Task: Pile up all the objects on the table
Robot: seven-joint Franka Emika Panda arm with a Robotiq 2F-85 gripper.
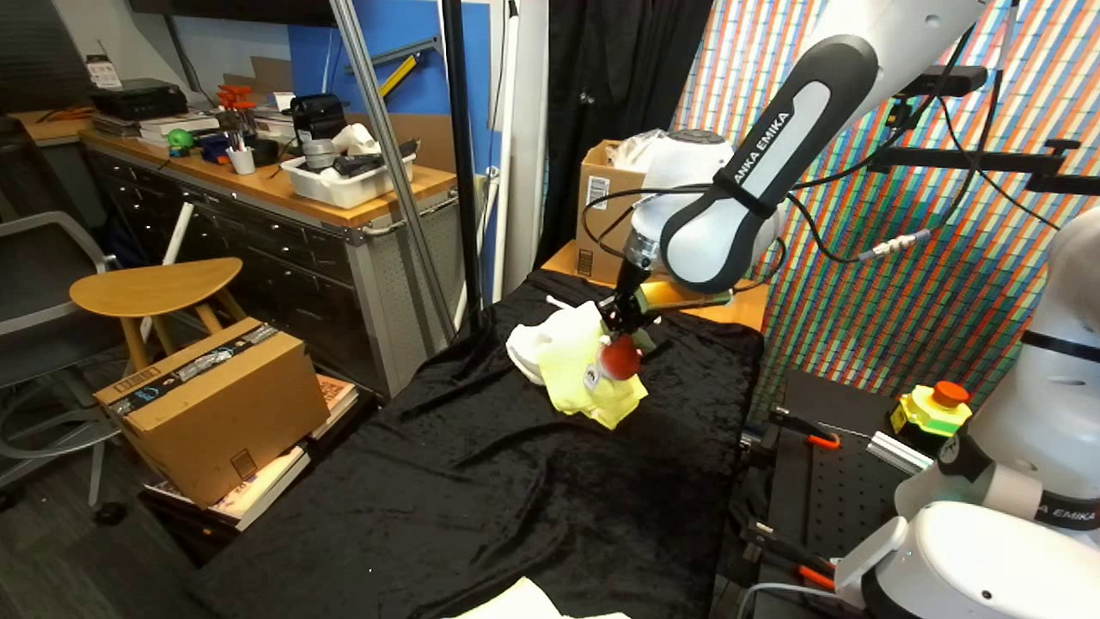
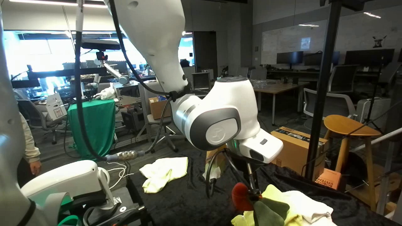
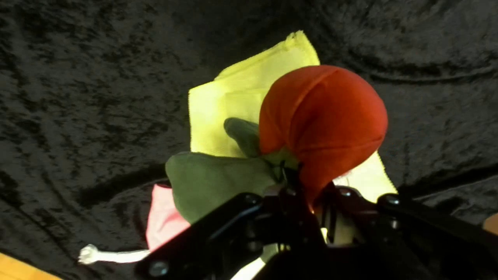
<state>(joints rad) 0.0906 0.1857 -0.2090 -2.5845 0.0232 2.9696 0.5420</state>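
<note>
Our nearly closed gripper (image 3: 309, 183) is pinching the red plush toy (image 3: 328, 107) over the yellow cloth (image 3: 214, 109), beside the white cloth (image 2: 309, 205); we're judging the pile (image 1: 571, 361) part-built, a pale-yellow cloth (image 2: 166, 171) lying apart, unpiled.

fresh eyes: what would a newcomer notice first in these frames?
Probably the red plush toy with green leaf-like parts, clamped in the gripper just right of centre in the wrist view, seen against the bright yellow cloth. Next, the big white arm in the middle of an exterior view. Then the pale cloth, lying apart from that yellow one on the black-topped table.
</note>
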